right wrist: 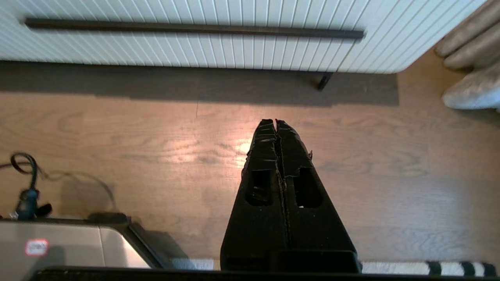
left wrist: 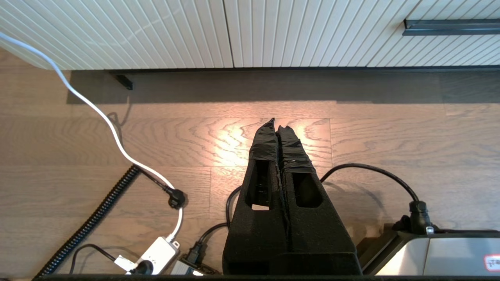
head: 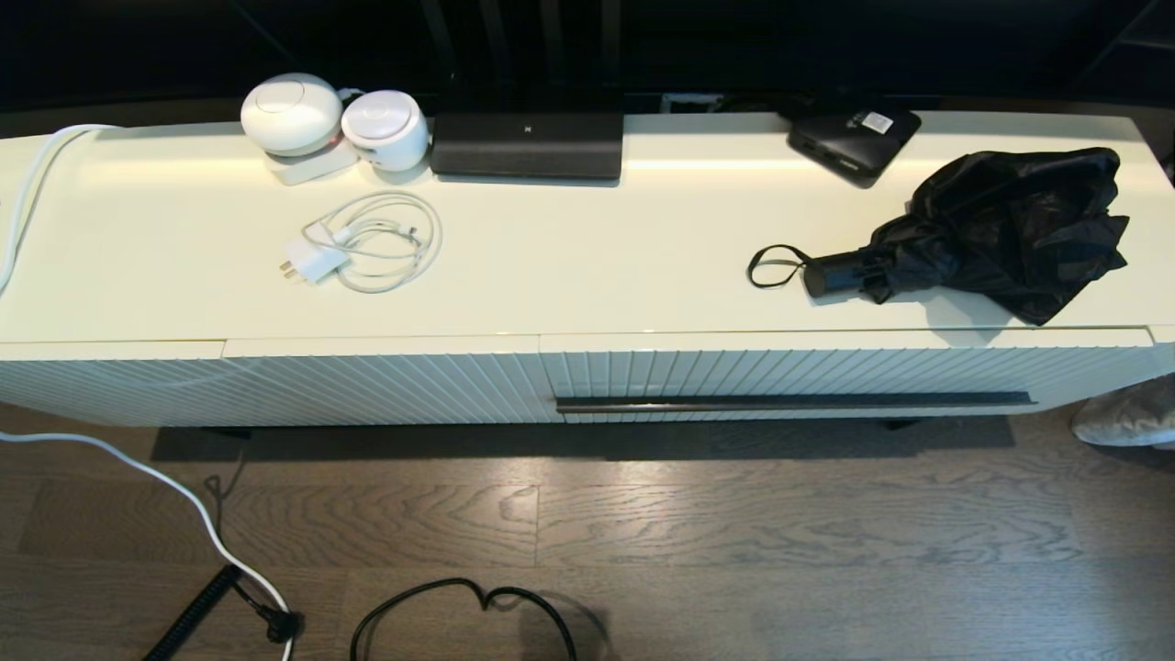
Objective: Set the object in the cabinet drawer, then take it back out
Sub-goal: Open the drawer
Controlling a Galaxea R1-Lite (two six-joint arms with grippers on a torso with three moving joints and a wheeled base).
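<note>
The black folding umbrella [head: 1001, 229] lies on the cabinet top [head: 587, 266] at the right, its short handle [head: 831, 273] and wrist loop [head: 773, 266] pointing left. Below it the ribbed cream drawer [head: 826, 372] is closed, its long dark bar handle [head: 794, 402] across the front; the bar handle [right wrist: 195, 29] also shows in the right wrist view. Neither arm appears in the head view. My left gripper [left wrist: 278, 124] hangs shut and empty over the wood floor in front of the cabinet. My right gripper [right wrist: 275, 122] is likewise shut and empty, low before the drawer.
On the cabinet top sit two white round devices [head: 335, 119], a coiled white charger cable [head: 367, 243], a black rectangular device [head: 528, 145] and a flat black box with a white sticker [head: 854, 138]. Cables [head: 184, 514] trail on the floor. A ribbed panel without handle [head: 367, 381] lies left of the drawer.
</note>
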